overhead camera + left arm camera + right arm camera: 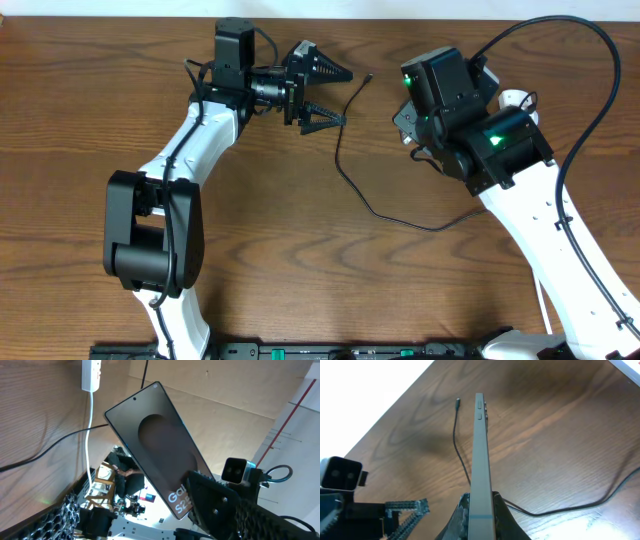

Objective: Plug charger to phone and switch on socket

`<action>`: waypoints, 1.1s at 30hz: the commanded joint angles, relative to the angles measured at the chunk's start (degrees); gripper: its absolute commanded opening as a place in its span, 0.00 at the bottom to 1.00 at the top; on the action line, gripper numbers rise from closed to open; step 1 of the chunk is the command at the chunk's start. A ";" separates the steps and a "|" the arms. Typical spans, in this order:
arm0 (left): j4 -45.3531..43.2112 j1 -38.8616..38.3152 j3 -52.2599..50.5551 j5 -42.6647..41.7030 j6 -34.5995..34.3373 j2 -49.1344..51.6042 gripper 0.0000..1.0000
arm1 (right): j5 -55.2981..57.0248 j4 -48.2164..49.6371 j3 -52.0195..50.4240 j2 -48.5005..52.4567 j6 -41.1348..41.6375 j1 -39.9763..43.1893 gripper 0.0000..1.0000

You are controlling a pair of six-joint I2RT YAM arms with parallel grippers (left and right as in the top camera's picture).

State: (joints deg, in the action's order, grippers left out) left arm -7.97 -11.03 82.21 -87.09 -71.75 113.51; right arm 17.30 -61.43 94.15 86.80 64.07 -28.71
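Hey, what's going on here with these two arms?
The robot is partway through plugging a charger into a phone. Its right hand is shut on one end of the phone, holding it edge-up above the wooden table. The left hand is wide open and empty, near the tip of the charger cable, which lies loose on the table. Nothing is plugged into the phone yet. No hand is on the white power strip.
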 commanded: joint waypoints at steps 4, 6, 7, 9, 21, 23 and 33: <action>-0.31 0.24 0.52 -0.31 1.20 -1.36 0.98 | 1.16 0.81 1.53 -1.44 0.63 0.55 0.01; -0.31 0.24 0.52 -0.31 1.20 -1.36 0.98 | 1.16 0.90 1.53 -1.44 0.63 0.55 0.01; -0.31 0.24 0.52 -0.31 1.20 -1.36 0.98 | 1.16 1.01 1.53 -1.44 0.63 0.55 0.01; -0.31 0.24 0.52 -0.31 1.20 -1.36 0.98 | 1.18 1.25 1.53 -1.44 0.63 0.55 0.01; -0.31 0.24 0.52 -0.31 1.20 -1.36 0.98 | 1.16 1.20 1.53 -1.40 0.66 0.55 0.01; -0.31 0.24 0.52 -0.31 1.20 -1.36 0.98 | 1.18 1.44 1.53 -1.40 0.66 0.55 0.02; -0.28 0.24 0.52 -0.31 1.20 -1.36 0.98 | 1.18 1.25 1.53 -1.40 0.63 0.55 0.01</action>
State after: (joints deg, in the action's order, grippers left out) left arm -7.97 -11.03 82.21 -87.09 -71.75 113.51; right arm 17.30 -60.58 94.15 86.80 64.07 -28.71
